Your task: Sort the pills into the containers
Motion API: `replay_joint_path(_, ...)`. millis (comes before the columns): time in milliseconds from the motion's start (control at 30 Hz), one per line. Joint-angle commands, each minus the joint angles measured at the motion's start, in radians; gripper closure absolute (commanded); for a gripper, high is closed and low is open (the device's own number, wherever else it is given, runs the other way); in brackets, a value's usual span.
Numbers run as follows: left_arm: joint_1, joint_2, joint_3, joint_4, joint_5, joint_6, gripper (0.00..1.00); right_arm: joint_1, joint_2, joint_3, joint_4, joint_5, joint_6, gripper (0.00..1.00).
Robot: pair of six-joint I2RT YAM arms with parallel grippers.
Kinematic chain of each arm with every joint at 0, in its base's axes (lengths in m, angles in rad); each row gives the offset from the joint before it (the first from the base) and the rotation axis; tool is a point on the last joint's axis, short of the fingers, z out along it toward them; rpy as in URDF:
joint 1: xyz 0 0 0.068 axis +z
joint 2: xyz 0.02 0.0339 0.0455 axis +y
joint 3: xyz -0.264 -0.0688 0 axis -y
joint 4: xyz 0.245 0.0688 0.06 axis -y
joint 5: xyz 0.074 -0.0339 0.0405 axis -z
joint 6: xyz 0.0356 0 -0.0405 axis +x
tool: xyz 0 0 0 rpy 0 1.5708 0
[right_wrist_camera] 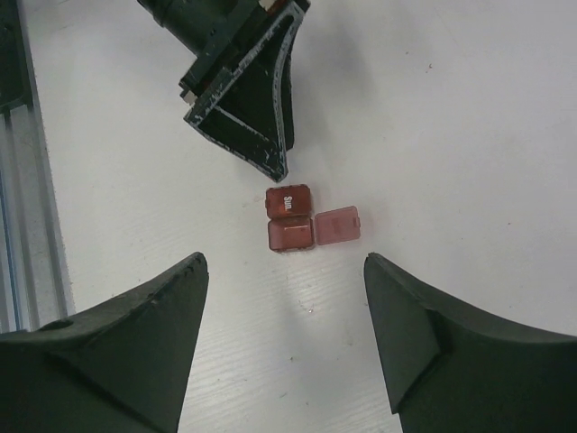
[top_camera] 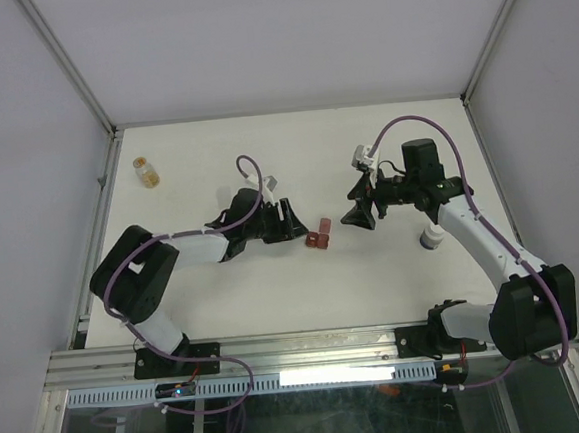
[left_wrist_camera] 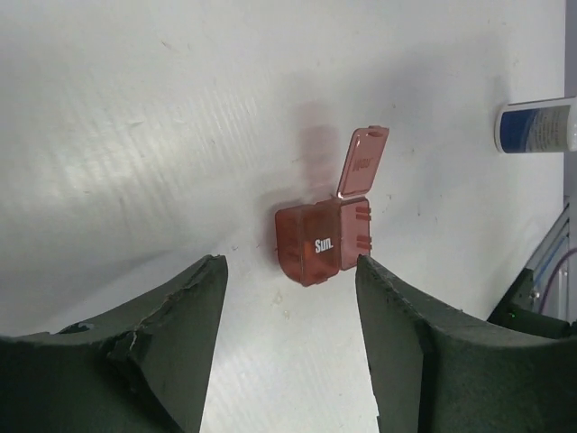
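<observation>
The dark red two-compartment container (top_camera: 318, 237) lies on the white table between the two grippers. One lid (left_wrist_camera: 362, 161) stands open; the other compartment, marked "Sun.", is shut. It also shows in the left wrist view (left_wrist_camera: 317, 242) and the right wrist view (right_wrist_camera: 290, 217). My left gripper (top_camera: 292, 221) is open and empty just left of it, the box beyond its fingertips (left_wrist_camera: 290, 266). My right gripper (top_camera: 357, 214) is open and empty to its right, hovering above it (right_wrist_camera: 284, 271). The teal container and the pills are out of view.
A small amber vial (top_camera: 146, 172) stands at the far left of the table. A white cylindrical bottle (top_camera: 431, 235) stands under the right arm, also in the left wrist view (left_wrist_camera: 536, 126). The table's near edge is a metal rail (top_camera: 300, 346).
</observation>
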Motion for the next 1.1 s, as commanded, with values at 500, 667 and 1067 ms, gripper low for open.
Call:
replay_joint_path(500, 0.01, -0.783, -0.388, 0.371, -0.082, 0.224, 0.01, -0.249, -0.1, 0.106, -0.251, 0.03, -0.086, 0.26)
replay_joint_path(667, 0.01, -0.857, -0.471, 0.482, -0.018, 0.191, 0.01, -0.326, -0.164, 0.083, -0.332, 0.274, -0.077, 0.23)
replay_joint_path(1067, 0.01, -0.844, -0.509, 0.518, 0.055, 0.174, 0.01, -0.48, -0.137, 0.011, -0.366, 0.547, -0.147, 0.21)
